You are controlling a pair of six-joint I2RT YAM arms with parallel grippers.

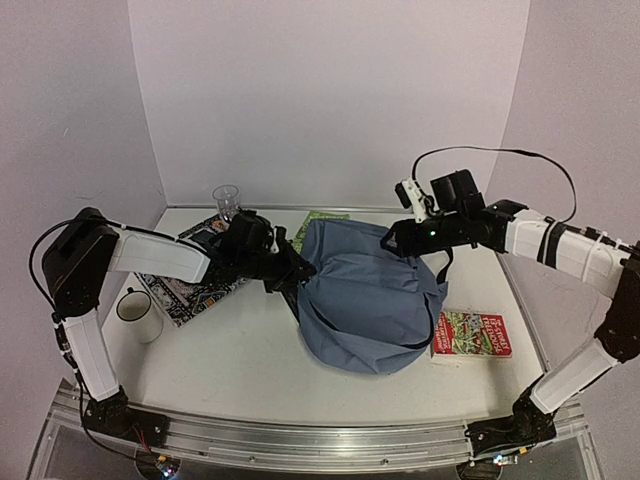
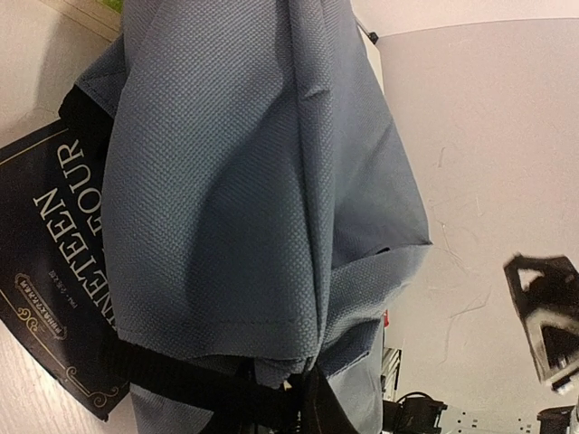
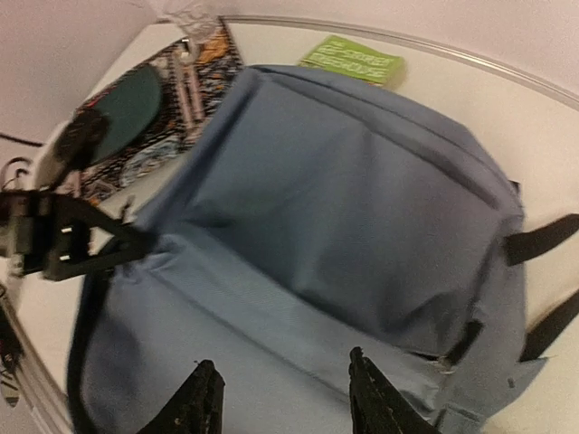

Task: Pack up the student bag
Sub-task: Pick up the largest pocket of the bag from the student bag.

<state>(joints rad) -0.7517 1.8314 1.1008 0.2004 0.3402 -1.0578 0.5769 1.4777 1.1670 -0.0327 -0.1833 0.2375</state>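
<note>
Softness decides it: we judge the large grey-blue fabric backpack (image 1: 365, 295), slumped mid-way across the white table (image 1: 250, 370), light and floppy, best pinched along its zipper seam; our right gripper (image 3: 280, 362) hangs spread above it, while we cannot tell whether the left gripper (image 1: 292, 272) at its left side pinches cloth.

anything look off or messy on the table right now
Nothing spilled or broken. The backpack slumps in a rumpled heap, hiding part of a dark book; a red book lies loose beside it.
</note>
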